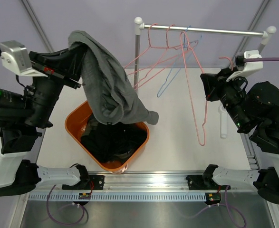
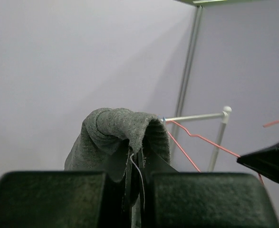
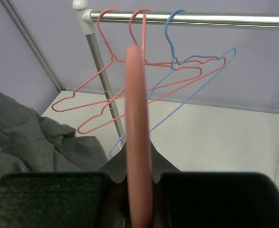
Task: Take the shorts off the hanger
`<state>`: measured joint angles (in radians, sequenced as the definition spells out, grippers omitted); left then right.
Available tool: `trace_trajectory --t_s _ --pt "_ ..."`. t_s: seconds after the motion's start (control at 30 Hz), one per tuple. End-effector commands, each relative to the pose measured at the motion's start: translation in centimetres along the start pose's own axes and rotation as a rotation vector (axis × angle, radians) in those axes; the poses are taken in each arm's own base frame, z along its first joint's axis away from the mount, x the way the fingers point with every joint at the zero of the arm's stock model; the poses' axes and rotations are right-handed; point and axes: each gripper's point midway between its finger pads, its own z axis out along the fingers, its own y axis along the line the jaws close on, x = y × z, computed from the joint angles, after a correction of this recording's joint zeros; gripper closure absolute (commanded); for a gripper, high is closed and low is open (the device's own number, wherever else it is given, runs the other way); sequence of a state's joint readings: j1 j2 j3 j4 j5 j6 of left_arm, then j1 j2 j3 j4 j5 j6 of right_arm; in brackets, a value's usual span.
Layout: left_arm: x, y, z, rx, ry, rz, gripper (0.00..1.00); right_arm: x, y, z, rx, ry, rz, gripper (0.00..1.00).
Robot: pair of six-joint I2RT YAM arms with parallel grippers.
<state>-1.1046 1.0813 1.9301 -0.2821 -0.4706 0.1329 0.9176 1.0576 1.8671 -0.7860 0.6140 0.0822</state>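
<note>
left pincer (image 2: 135,176) clamps grey shorts (image 1: 108,80), right pincer (image 3: 139,176) grips bare pink hanger (image 3: 138,95)
grey shorts are off the hanger, held up over orange basket (image 1: 75,124) on tabletop (image 1: 177,137), left side, lower end swinging to the right in the air, above dark shorts (image 1: 110,142) piled inside. hanger hangs well apart to the right, below rail (image 1: 210,31) w/ spare hangers (image 3: 175,61), pink & blue.
</note>
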Motion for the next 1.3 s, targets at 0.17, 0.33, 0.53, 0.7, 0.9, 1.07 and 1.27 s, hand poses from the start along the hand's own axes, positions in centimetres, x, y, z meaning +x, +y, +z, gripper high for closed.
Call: trace_trajectory --t_s 0.17,0.33,0.53,0.7,0.9,1.07,1.27 --pt "-6.3 3.6 -1.6 -0.123 -0.197 0.014 1.0 0.1 -1.6 -0.6 0.068 -0.013 -0.001 1.0" --pt "-5.8 3.9 -2.1 -0.126 -0.184 0.016 1.0 0.1 -2.3 -0.6 0.108 -0.012 -0.012 1.0" --pt "-3.2 4.3 -2.2 -0.16 -0.114 0.027 1.0 0.2 -3.0 -0.8 0.144 -0.012 -0.016 1.0" --pt "6.1 5.4 -2.9 -0.277 0.087 0.07 0.99 0.6 -3.9 -1.2 0.177 -0.009 -0.023 1.0" --pt "17.9 7.1 -7.0 -0.409 0.361 0.029 0.99 1.0 -5.2 -1.8 0.231 -0.005 -0.036 1.0" --pt "29.3 9.3 -12.2 -0.545 0.596 -0.151 1.0 2.5 -5.7 -1.7 0.265 0.022 -0.043 1.0" --pt "42.5 8.8 -19.3 -0.638 0.821 -0.461 1.0 3.9 -5.8 -1.4 0.288 0.045 -0.046 1.0"
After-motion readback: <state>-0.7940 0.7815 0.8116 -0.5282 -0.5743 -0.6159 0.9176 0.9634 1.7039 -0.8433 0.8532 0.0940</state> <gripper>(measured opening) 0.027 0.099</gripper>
